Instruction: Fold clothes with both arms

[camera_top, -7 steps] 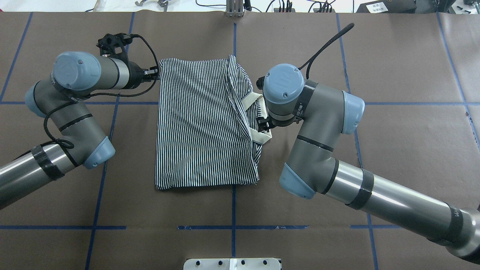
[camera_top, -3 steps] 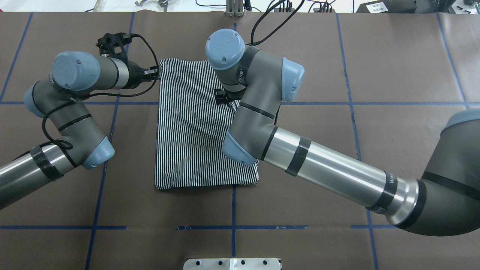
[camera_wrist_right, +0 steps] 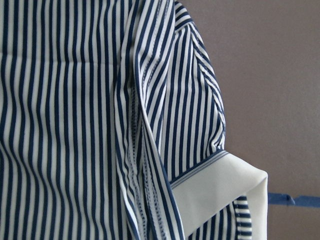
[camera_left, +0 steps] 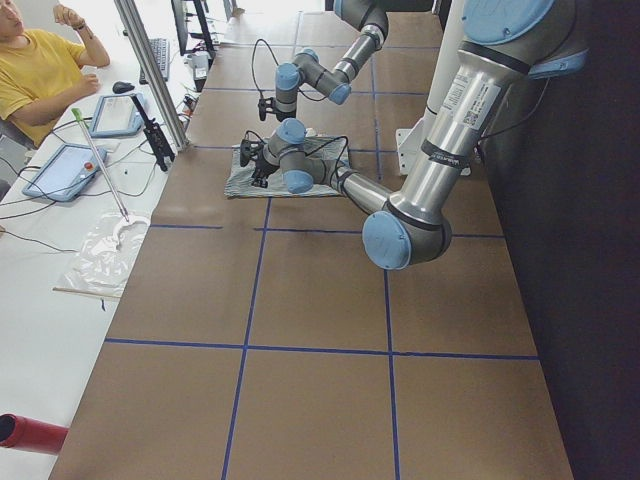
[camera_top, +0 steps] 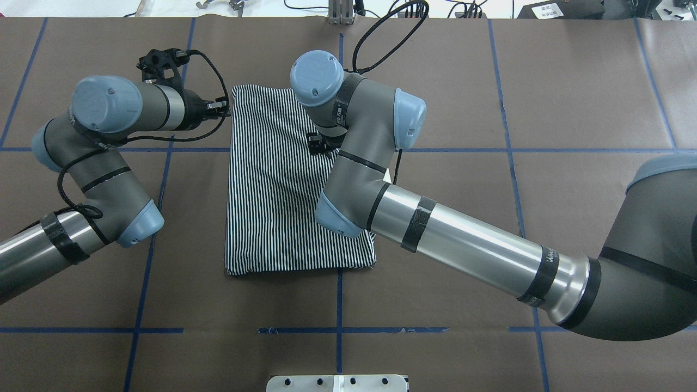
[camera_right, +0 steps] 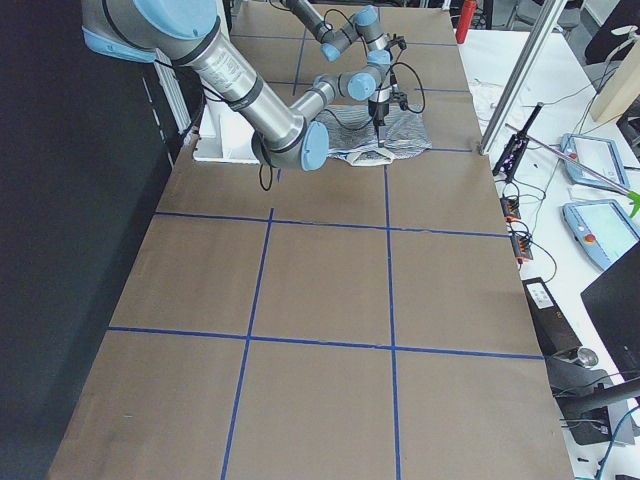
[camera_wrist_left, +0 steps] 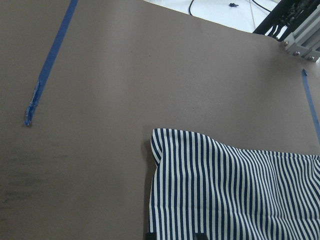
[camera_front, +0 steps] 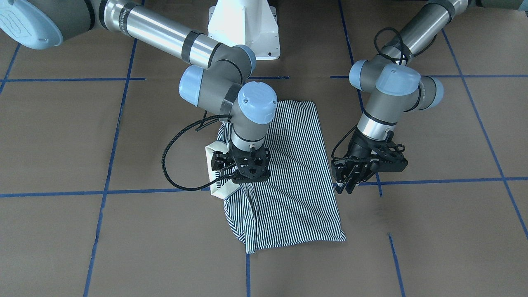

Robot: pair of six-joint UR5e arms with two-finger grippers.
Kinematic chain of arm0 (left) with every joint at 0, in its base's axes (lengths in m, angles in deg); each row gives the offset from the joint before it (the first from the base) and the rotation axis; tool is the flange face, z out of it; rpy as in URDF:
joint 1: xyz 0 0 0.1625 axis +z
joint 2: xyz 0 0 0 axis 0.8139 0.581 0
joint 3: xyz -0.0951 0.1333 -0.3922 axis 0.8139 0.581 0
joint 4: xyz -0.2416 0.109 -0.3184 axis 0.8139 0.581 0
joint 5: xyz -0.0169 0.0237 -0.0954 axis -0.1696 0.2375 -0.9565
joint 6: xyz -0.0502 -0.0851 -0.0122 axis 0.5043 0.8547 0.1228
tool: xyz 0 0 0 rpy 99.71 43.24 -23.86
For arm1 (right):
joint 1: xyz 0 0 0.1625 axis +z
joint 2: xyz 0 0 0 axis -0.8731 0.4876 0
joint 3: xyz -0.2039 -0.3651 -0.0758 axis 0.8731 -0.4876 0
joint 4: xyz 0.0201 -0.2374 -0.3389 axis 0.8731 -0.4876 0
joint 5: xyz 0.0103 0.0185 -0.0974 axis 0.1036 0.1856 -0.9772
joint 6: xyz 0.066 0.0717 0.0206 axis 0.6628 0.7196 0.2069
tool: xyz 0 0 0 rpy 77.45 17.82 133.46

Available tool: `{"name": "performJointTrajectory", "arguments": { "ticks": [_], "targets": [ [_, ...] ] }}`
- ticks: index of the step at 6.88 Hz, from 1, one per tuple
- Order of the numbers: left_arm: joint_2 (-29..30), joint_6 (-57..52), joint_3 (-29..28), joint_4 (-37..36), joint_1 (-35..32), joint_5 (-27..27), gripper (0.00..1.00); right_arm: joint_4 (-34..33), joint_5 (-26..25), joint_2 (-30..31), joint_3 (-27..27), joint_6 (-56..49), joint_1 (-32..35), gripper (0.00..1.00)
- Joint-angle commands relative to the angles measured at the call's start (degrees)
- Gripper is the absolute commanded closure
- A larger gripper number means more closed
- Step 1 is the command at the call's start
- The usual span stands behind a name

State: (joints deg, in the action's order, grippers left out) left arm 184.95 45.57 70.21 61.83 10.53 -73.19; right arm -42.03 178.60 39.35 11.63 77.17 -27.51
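At the centre of the desk (camera_top: 490, 109), the striped polo shirt (camera_top: 272, 207) lies folded into a rectangle, its long axis running from 12 to 6 o'clock as I face it. My left fingers (camera_front: 345, 183) sit at the shirt's 11 o'clock corner, low over the brown paper. Their tips are apart, and the left wrist view shows striped cloth between them. My right arm (camera_top: 463, 239) comes in from 4 o'clock and crosses the shirt's 3 o'clock edge. My right fingers (camera_front: 243, 175) hang over the fabric near its 1 o'clock part. I cannot tell whether they are apart or clamped on cloth, because the wrist above hides them. Just beside them, on the shirt's 3 o'clock side, the cream collar (camera_wrist_right: 215, 190) stands folded up out of a ridge of loose striped cloth. Blue tape lines (camera_top: 337, 329) cross the desk in a grid.
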Motion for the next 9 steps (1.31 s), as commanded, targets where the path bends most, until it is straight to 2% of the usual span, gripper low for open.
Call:
{"name": "performJointTrajectory", "arguments": {
  "ticks": [1,3,4,6,8,9],
  "targets": [
    [-0.1,0.0,0.04,0.0,0.0,0.0,0.62,0.06,0.27,0.89,-0.4,-0.47,-0.44,0.0],
    [-0.1,0.0,0.04,0.0,0.0,0.0,0.62,-0.02,1.67,2.64,-0.23,-3.97,1.48,0.0],
    [-0.19,-0.09,0.04,0.09,0.0,0.0,0.62,-0.55,5.24,3.44,0.12,-6.69,4.45,0.0],
    [-0.19,0.09,1.35,-0.09,0.0,0.0,0.62,-0.55,6.16,7.65,3.45,-9.35,7.2,0.0],
    [-0.45,0.09,1.97,-0.09,0.0,0.0,0.62,0.23,5.99,4.17,3.47,-5.78,8.0,0.0],
    [-0.45,0.17,2.32,-0.09,0.0,0.0,0.61,3.81,5.9,0.76,-0.62,-2.88,7.83,0.0]
  ]
}}
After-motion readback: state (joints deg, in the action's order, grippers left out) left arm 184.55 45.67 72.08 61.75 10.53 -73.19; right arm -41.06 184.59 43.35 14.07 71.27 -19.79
